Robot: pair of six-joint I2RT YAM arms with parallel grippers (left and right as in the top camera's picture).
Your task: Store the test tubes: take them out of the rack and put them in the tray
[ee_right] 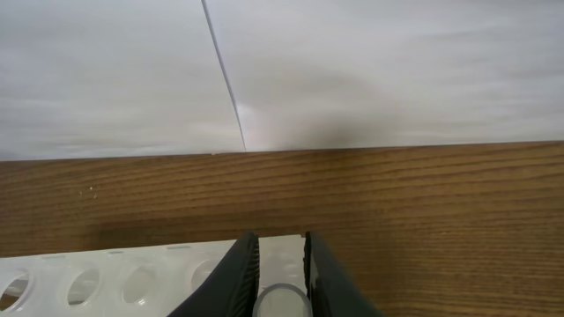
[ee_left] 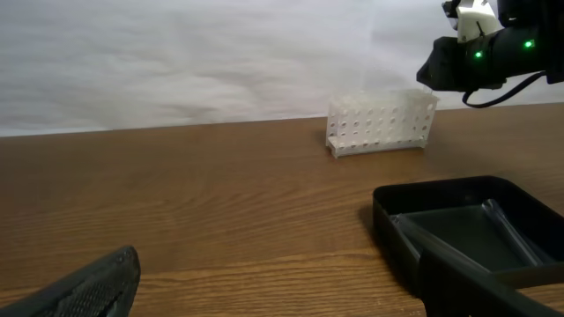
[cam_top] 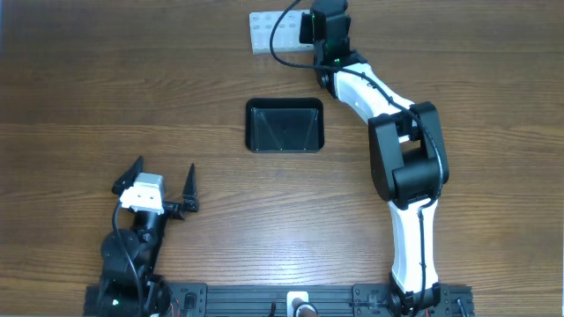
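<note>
White plastic rack [cam_top: 267, 31] is sitting directly under right gripper [ee_right: 280, 242]. Right gripper is clenching a clear test tube [ee_right: 282, 301], tube standing in a rack hole betw. its fingers. Black tray [cam_top: 251, 132] is lying just in front of the rack; left gripper [cam_top: 164, 167] is resting w/ jaws spread, holding nothing.

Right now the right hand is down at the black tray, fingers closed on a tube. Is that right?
No. The right hand is down at the white rack, not the black tray, fingers closed on a tube. The right wrist view shows it.
</note>
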